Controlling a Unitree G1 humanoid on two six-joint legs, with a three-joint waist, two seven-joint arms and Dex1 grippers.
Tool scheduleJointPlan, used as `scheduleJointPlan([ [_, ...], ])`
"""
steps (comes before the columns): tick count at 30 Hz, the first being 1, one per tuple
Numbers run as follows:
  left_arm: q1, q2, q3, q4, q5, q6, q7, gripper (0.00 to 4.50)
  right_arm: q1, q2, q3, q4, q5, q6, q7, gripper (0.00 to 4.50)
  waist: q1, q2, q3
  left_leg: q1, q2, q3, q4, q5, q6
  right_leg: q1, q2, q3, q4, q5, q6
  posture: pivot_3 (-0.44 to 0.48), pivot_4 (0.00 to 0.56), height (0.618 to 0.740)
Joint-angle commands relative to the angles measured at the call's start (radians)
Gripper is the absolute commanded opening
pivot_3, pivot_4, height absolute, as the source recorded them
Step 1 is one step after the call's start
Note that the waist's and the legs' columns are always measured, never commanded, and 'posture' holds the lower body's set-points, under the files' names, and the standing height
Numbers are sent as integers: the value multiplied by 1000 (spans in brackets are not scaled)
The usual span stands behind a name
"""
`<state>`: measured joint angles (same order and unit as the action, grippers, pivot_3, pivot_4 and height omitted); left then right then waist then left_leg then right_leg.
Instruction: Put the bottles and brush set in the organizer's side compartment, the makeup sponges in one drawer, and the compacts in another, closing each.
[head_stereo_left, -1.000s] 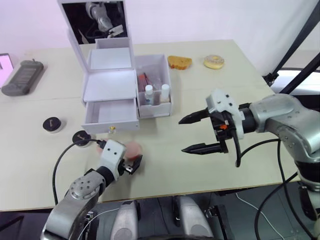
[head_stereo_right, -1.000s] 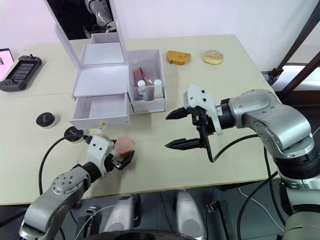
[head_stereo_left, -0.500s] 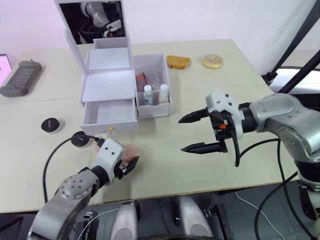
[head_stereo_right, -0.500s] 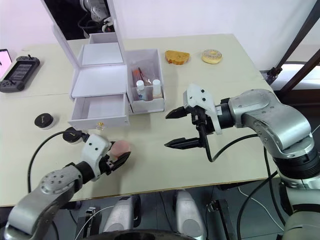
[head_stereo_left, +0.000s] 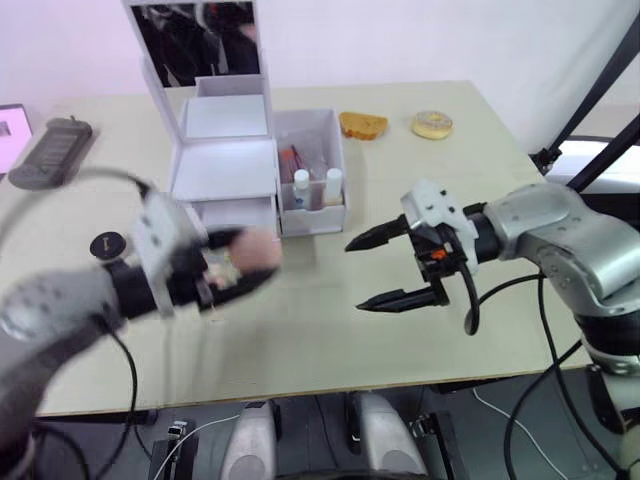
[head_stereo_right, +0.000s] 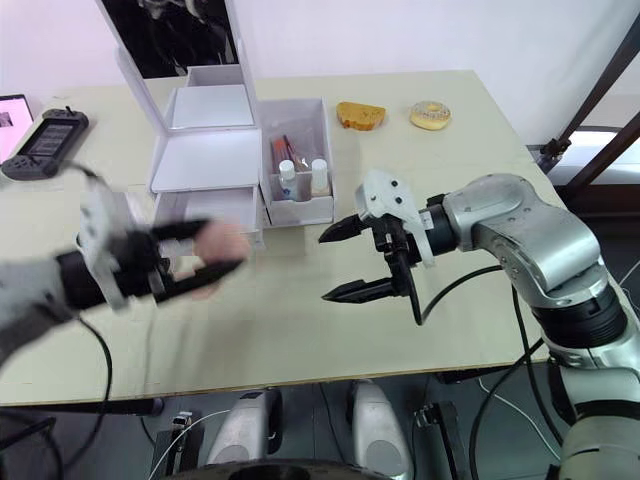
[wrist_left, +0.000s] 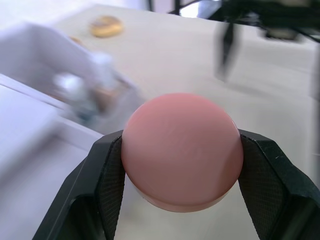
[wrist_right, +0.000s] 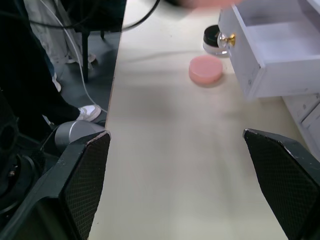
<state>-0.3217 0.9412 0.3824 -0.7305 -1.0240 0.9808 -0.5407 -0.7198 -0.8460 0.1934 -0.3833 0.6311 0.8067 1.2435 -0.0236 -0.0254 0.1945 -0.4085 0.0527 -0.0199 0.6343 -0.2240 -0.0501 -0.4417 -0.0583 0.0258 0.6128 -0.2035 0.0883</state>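
**Pink sponge gripped in the left fingers, in front of the open drawer**

The left gripper is closed on a round pink makeup sponge, its two black fingers pressing the sponge from either side. In the head views this gripper and its load appear blurred, raised above the worktop just in front of the white organizer, level with its lower drawer, which stands pulled out and shows a bare floor.

The right gripper hangs over the worktop to the right of the organizer, its fingers spread wide apart and holding nothing (the two black tips point toward the organizer's side).

A second pink sponge lies flat on the worktop near the front corner of the open drawer, close to the drawer's small gold knob. Just beside it sits a small black compact, partly hidden by the drawer. Another black compact rests on the worktop to the left of the organizer.

The organizer's side compartment holds two small white-capped bottles standing upright at the front, with a reddish item behind them that is too small to identify. The organizer's mirrored lid stands open.

Farther back on the worktop lie a piece of toast and a doughnut, and a dark game controller at the far left.
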Motion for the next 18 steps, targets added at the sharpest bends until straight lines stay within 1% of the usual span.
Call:
scheduleJointPlan([
  [1, -114, 62, -51, 119, 20, 27, -4, 2664, -12, 5, -22, -15, 0, -8, -13, 4500, 1, 0, 0, 0, 0, 0, -1, 0, 0, 0, 0, 0, 0, 0, 1, 0, 150, 740],
  [4, -157, 109, -116, 234, 121, 18, -14, 2664, -2, 6, -31, -27, 3, -5, -31, 4500, 4, 0, 0, 0, 0, 0, -3, 0, 0, -1, 0, 0, 1, 0, -1, 0, 150, 740],
  [7, -117, 147, -155, 272, 195, -14, -60, 2664, 6, 5, -39, -38, 8, 1, -48, 4500, 2, 0, 0, 0, 0, -1, -4, 0, 0, -2, 1, 0, 1, 0, -1, 0, 150, 740],
  [10, -74, 144, -159, 286, 229, -22, -79, 2664, 14, 4, -44, -46, 13, 5, -61, 4500, 4, 0, 0, -1, 0, -1, -4, 0, 0, -2, 1, 0, 1, 0, -1, 0, 150, 740],
  [12, -47, 127, -167, 295, 266, -57, -89, 2664, 18, 3, -45, -51, 15, 7, -68, 4500, 5, 0, 0, -1, 0, -1, -3, 0, 0, -2, 1, 0, 1, 0, -1, 0, 150, 740],
  [15, -40, 94, -191, 299, 309, -85, -83, 2664, 20, 4, -47, -54, 15, 8, -74, 4500, 10, 0, 0, -1, 0, -1, -2, 0, 0, -1, 1, 0, 1, 0, -1, 0, 150, 740],
  [18, -32, 86, -209, 312, 358, -108, -94, 2664, 18, 6, -44, -48, 10, 3, -78, 4500, 9, 0, 0, -1, 0, -1, -1, 0, 0, -1, 0, 0, 1, 0, -1, 0, 150, 740],
])
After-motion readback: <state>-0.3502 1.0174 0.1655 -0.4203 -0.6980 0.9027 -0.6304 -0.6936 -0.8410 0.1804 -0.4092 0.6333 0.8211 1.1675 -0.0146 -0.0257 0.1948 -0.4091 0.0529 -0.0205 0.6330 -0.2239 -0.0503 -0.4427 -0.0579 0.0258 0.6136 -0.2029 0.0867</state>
